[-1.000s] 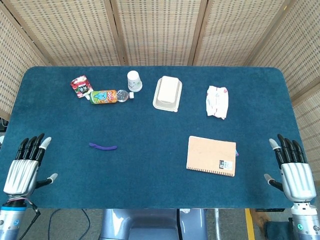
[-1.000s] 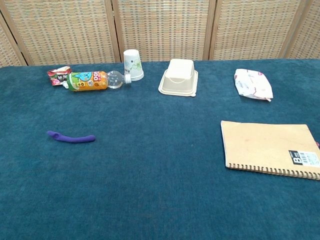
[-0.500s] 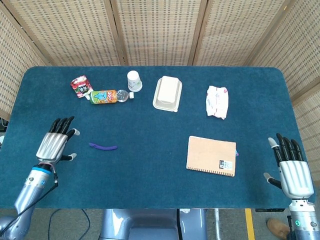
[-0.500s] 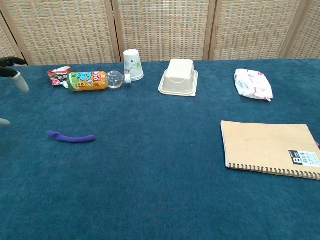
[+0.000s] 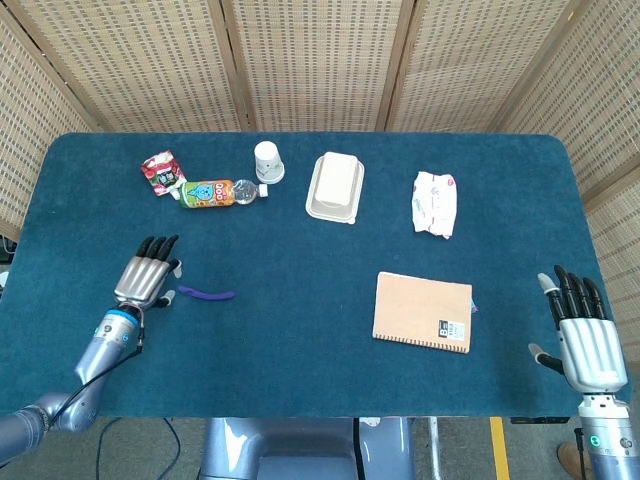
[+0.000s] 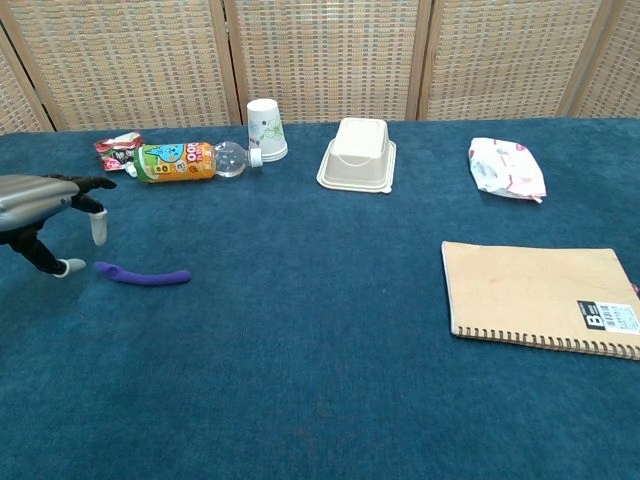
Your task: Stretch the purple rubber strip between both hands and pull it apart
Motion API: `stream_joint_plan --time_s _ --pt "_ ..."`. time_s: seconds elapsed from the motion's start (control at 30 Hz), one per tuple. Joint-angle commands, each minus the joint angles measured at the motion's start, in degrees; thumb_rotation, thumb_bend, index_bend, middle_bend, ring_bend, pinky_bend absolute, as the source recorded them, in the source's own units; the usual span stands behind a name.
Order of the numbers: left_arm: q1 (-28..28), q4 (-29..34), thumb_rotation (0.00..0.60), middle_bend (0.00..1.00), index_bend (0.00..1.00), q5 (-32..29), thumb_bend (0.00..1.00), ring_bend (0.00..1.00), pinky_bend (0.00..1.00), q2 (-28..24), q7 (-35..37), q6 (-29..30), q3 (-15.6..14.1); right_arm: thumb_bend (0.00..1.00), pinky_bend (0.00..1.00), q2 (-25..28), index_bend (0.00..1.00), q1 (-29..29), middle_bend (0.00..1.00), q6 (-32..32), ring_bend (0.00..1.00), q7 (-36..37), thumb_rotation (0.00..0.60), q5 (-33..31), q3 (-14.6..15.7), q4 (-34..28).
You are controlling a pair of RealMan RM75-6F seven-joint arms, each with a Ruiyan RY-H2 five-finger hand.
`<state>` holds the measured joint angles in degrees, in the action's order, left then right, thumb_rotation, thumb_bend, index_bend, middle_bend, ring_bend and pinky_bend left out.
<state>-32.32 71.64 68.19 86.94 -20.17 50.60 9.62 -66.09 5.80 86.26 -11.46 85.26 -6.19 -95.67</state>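
The purple rubber strip (image 5: 206, 294) (image 6: 143, 275) lies flat on the blue table, left of centre, slightly curved. My left hand (image 5: 148, 274) (image 6: 45, 213) hovers just left of the strip's left end, fingers spread and empty, thumb tip close to that end. My right hand (image 5: 582, 334) stays open at the table's near right edge, fingers pointing away; the chest view does not show it.
Along the back stand a red snack packet (image 5: 160, 172), an orange bottle (image 5: 214, 192) on its side, a white paper cup (image 5: 268, 161), a beige lidded box (image 5: 335, 186) and a white wipes pack (image 5: 435, 202). A tan spiral notebook (image 5: 423, 311) lies right of centre.
My left hand has moved forward and to the right from the near left edge until it is beside the strip's left end. The strip and my right hand have stayed in place.
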Motion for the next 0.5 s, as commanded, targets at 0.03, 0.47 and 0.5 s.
stream_joint_plan --time_s 0.03,0.47,0.5 --pt "-0.7 -1.0 0.600 0.00 0.45 0.4 0.35 0.00 0.00 1.1 1.5 -0.7 -0.9 0.00 0.00 0.0 0.03 0.0 0.00 -0.1 0.00 0.1 0.600 -0.2 0.0 0.1" --pt "-2.2 -2.1 0.600 0.00 0.45 -0.5 0.36 0.00 0.00 2.9 -0.3 -0.4 -1.7 0.00 0.00 0.3 0.03 0.2 0.00 -0.7 0.00 1.3 0.600 -1.1 -0.3 0.4" --pt "-2.2 -2.2 0.600 0.00 0.46 -0.7 0.36 0.00 0.00 3.0 -0.4 -0.5 -1.7 0.00 0.00 0.3 0.03 0.2 0.00 -0.7 0.00 1.4 0.600 -1.1 -0.3 0.4"
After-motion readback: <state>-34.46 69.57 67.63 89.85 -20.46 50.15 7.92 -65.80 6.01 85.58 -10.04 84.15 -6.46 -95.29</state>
